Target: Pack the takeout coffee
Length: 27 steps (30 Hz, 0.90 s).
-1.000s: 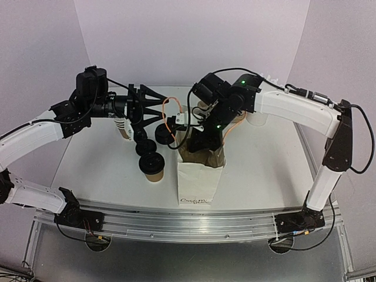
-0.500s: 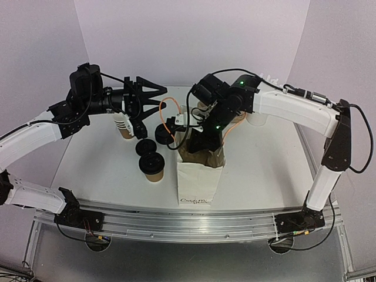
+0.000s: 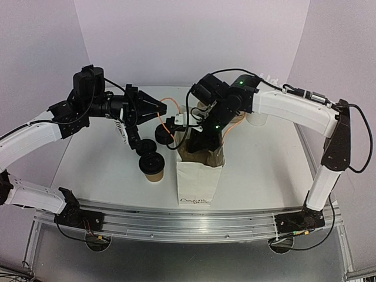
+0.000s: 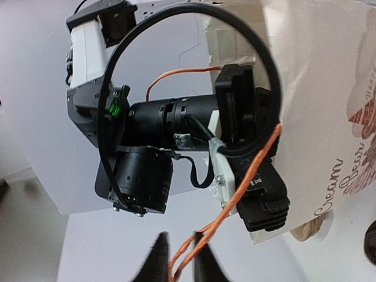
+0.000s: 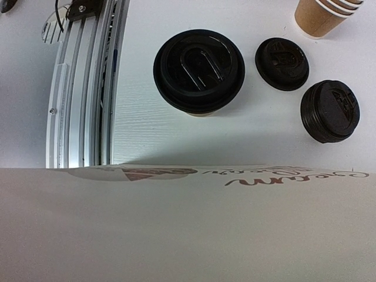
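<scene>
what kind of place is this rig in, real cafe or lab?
Likely a lab bench staged as a coffee counter: plain purple backdrop, white table with an aluminium rail, a lidded cup and paper bag.

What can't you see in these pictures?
Inside the paper bag: top view, the right arm covers its mouth; right wrist view shows only its wall.
Right gripper: fingers hidden by wrist and bag, both views.
Stack of cups: cut off by the top edge, right wrist view.
Left gripper: left wrist view, unclear whether it pinches the orange handle.

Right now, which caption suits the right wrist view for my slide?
Lidded coffee cup standing on the table beyond the white paper bag.
</scene>
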### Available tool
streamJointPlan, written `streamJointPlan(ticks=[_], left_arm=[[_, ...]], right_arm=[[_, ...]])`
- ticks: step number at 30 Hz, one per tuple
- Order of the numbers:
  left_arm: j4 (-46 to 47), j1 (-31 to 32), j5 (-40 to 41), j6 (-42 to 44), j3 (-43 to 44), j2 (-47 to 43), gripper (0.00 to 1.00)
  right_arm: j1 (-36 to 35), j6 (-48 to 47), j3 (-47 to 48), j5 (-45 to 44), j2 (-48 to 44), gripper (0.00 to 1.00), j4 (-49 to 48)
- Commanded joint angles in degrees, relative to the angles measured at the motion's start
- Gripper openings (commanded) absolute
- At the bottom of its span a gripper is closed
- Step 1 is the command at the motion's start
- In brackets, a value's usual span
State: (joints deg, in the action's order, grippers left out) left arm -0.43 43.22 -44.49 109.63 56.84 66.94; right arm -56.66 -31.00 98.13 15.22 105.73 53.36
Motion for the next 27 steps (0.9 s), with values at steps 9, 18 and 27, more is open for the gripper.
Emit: streamJointPlan(ticks=[9,18,27], left_arm=[[-6.9,0.2,6.7,-2.2,-0.6,-6.1,0.00],[-14.4,0.1,10.9,-3.6,-0.4,-9.1,0.00],[-18.3,-0.2,15.0,-4.2,0.2,-9.1,0.00]], right_arm=[[-0.1,0.3,1.2,0.1,-1.6,0.00,-0.4],[-0.2,0.7,-0.6,0.6,-3.6,0.00,-0.7],[-0.4,1.2,-3.0,0.7,-5.6,0.00,-1.6]])
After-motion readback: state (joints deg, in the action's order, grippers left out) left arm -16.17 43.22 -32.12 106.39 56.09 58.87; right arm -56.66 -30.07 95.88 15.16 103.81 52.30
